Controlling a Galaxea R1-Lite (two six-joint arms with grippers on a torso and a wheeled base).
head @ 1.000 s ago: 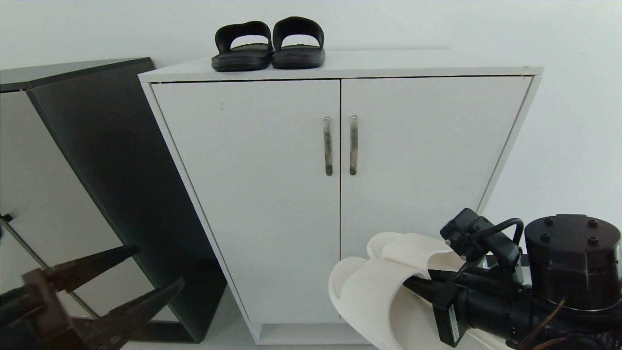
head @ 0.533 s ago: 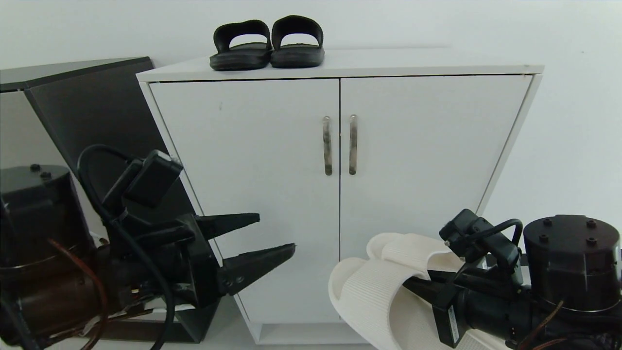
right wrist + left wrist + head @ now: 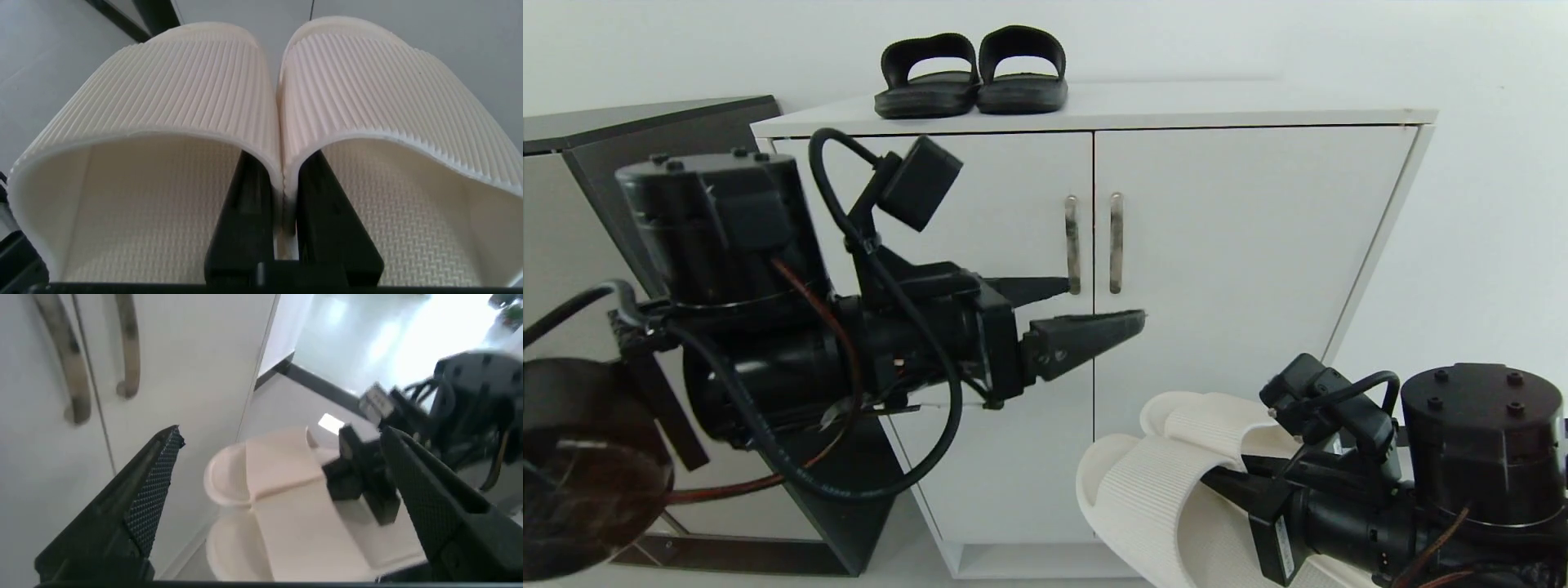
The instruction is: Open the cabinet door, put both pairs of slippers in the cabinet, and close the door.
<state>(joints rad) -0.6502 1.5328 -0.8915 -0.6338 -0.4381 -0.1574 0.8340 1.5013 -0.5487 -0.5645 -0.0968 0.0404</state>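
Cabinet door point(image 3: 1005, 188) shut, white, metal handles point(image 3: 1074, 245) at centre seam. Left gripper point(image 3: 1104, 300) risen from far below to just before handles, jaws spread. Right gripper point(image 3: 284, 204) low, right of handles, jaws pinching white slippers point(image 3: 1143, 482). Black slippers point(image 3: 972, 73) above handles, on cabinet top point(image 3: 1217, 110)

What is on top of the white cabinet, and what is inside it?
A pair of black slippers rests on the cabinet top. Both doors are shut, hiding the inside.
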